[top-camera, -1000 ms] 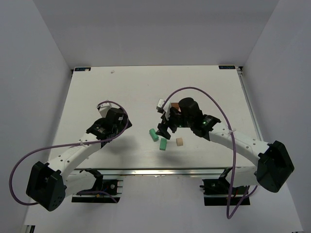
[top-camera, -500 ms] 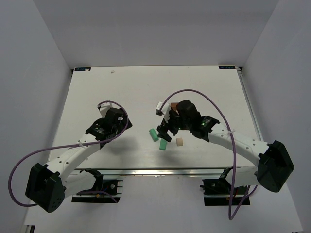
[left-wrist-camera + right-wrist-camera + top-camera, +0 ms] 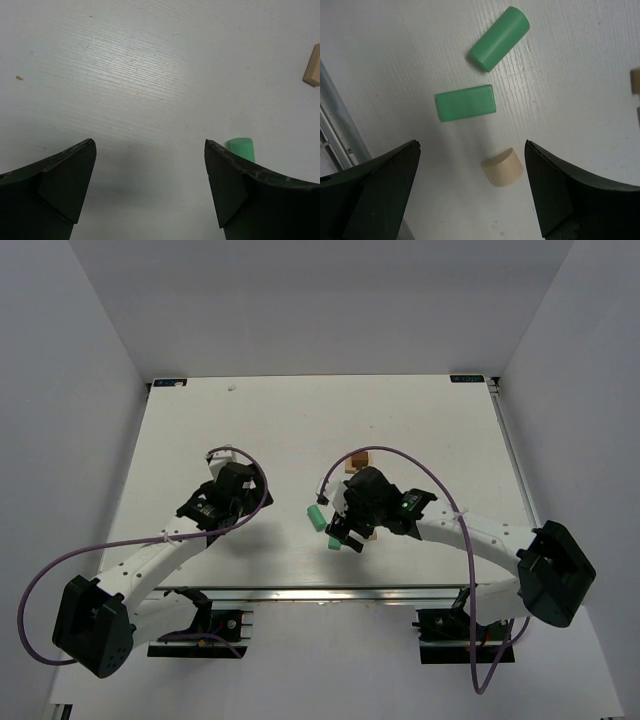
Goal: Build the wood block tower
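Three loose blocks lie on the white table [image 3: 200, 420]: a mint green cylinder [image 3: 499, 38], a mint green rectangular block [image 3: 465, 102] and a pale tan half-round block [image 3: 502, 167]. My right gripper [image 3: 472, 145] is open and hovers above them, with the tan block between its jaws but nearer the right one. In the top view this gripper [image 3: 350, 532] covers most of these blocks; the green cylinder [image 3: 315, 517] shows to its left. A small tan and dark brown stack [image 3: 358, 461] stands just behind it. My left gripper [image 3: 150, 145] is open and empty over bare table, left of the cylinder [image 3: 242, 149].
The right arm's purple cable [image 3: 420, 462] arches over the small stack. The left gripper [image 3: 228, 482] sits left of centre. A tan block edge [image 3: 312, 66] shows at the right border of the left wrist view. A metal rail [image 3: 300, 592] runs along the near table edge.
My right gripper has moved nearer, over the loose blocks, uncovering the small stack behind it. The left arm has hardly moved.
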Motion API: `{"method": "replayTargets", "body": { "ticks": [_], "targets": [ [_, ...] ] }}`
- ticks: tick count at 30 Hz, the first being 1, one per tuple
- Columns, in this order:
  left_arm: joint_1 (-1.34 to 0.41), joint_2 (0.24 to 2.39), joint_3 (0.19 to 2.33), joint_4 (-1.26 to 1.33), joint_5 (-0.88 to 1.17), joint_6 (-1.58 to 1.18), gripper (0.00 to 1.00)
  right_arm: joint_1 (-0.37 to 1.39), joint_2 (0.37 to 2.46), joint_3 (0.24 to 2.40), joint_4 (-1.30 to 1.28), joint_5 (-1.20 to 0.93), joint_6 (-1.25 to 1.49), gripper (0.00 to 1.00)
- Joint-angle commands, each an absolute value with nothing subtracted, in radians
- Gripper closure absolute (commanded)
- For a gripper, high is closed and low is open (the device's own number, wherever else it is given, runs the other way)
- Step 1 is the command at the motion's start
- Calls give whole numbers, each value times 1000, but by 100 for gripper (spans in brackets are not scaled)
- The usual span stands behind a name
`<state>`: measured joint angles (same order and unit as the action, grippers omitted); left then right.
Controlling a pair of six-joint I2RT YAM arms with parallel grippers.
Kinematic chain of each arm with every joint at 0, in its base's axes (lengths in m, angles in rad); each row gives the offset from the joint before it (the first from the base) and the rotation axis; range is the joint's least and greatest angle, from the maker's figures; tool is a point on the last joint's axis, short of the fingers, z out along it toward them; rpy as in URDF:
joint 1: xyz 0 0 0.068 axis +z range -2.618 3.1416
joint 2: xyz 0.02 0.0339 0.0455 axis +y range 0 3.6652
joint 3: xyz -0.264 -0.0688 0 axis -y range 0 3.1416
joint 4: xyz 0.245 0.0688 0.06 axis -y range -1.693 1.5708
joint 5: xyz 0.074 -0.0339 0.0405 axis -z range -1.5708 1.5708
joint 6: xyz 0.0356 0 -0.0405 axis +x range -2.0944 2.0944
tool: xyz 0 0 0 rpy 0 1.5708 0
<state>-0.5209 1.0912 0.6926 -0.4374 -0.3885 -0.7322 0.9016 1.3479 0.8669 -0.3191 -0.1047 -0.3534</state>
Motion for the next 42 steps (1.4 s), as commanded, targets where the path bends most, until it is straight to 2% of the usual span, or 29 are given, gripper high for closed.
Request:
{"method": "replayTargets", "body": {
  "ticks": [1,6,15,42],
  "targets": [
    [-528,1084,683,-394,-377,-692,2,907,1385,856,-331,-51,-376,11],
    [-528,1085,684,-390,-377,-677,2,907,1462,868,-314,-23,-380,11],
    [-528,1086,678,-376,-367,-664,2,916,1497,864,-264,-143,-400,11],
    [-528,1091,687,-379,-371,-650,2,954,1634,868,-126,-45,-353,11]
  ]
}}
